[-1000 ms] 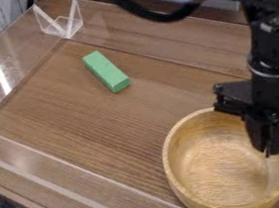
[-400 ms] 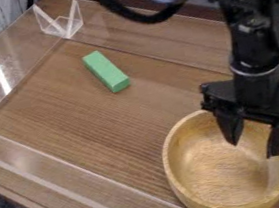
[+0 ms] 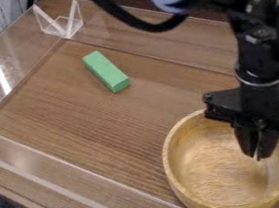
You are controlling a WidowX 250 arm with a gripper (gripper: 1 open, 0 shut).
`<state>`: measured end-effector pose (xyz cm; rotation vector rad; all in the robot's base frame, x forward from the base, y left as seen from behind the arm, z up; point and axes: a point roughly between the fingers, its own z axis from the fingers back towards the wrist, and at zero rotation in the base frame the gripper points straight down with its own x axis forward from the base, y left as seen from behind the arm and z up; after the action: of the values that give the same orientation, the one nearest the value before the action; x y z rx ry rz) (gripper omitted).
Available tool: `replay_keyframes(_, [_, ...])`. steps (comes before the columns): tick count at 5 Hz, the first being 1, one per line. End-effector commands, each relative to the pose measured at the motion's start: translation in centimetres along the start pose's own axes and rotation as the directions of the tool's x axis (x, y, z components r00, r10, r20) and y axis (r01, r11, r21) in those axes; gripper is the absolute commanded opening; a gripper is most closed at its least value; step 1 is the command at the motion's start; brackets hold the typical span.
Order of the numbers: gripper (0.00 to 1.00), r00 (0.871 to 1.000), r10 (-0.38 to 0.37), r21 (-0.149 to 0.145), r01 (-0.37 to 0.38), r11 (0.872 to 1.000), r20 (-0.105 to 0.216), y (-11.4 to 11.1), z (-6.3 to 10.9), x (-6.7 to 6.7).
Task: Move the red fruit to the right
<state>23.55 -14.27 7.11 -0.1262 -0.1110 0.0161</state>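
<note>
- Oddly, left to right: green block (image 3: 105, 70) lies on the worktop (image 3: 91, 125), well apart from the wooden bowl (image 3: 191, 150)
- Tool (image 3: 263, 145) points down inside the bowl, fingers near together; grip unclear
- Red fruit not visible, perhaps hidden under the tool

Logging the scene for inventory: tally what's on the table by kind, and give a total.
Green block: 1
Wooden bowl: 1
Clear plastic stand: 1
Red fruit: 0 visible
Total: 3
</note>
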Motion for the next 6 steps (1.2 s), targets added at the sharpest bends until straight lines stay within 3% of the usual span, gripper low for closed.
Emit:
replay_keyframes(1, [1.00,0.999,-0.021,-0.008,0.021,1.000,0.032,-1.5,1.3,0.0])
replay_keyframes(2, [0.00,0.997,-0.051,-0.007,0.052,0.999,0.059,-2.0,2.9,-0.1])
replay_keyframes(3, [0.00,0.993,-0.092,-0.020,0.094,0.995,0.071,-1.3,3.7,0.8])
replay_keyframes(4, [1.00,0.996,-0.022,-0.008,0.023,1.000,0.091,-0.4,4.4,1.1])
replay_keyframes(5, [1.00,0.990,0.055,-0.008,-0.055,0.998,0.126,0.5,5.9,1.6])
replay_keyframes(6, [1.00,0.986,0.068,-0.011,-0.067,0.998,0.149,0.7,6.8,2.4])
